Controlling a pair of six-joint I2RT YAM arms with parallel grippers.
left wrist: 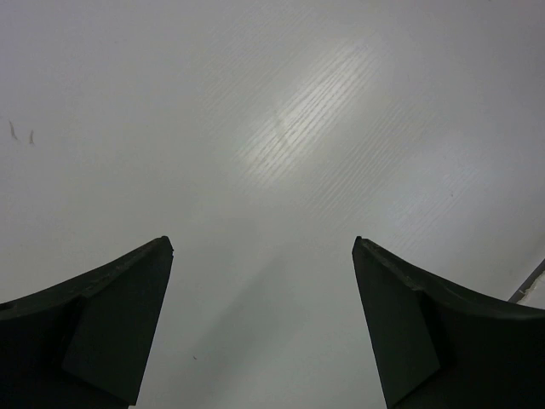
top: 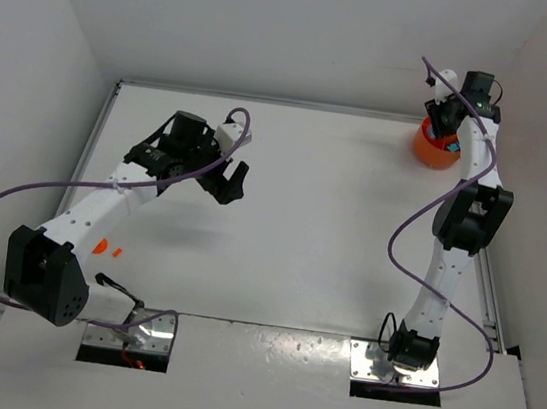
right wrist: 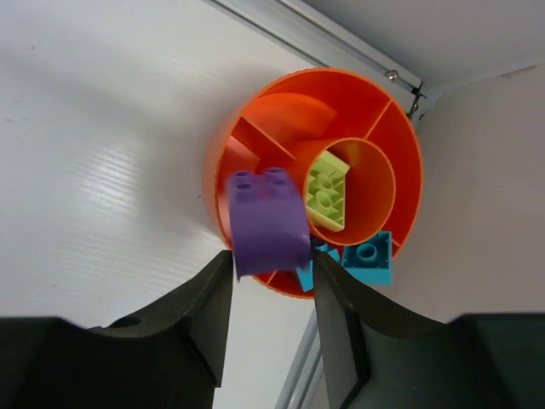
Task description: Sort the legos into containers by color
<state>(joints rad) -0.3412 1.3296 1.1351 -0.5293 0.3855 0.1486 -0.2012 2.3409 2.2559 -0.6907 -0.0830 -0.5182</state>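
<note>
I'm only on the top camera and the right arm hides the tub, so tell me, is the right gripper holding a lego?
Observer: Yes, the right gripper has a purple lego between its fingertips, over the rim of the orange tub.
Operator: What's already in the tub?
Observer: A lime-green brick in the centre well, cyan bricks in an outer compartment.
Operator: And the other arm?
Observer: The left gripper is open, nothing between its fingers.

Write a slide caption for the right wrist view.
Right gripper holds purple lego over orange tub holding a lime brick and cyan bricks.
</note>
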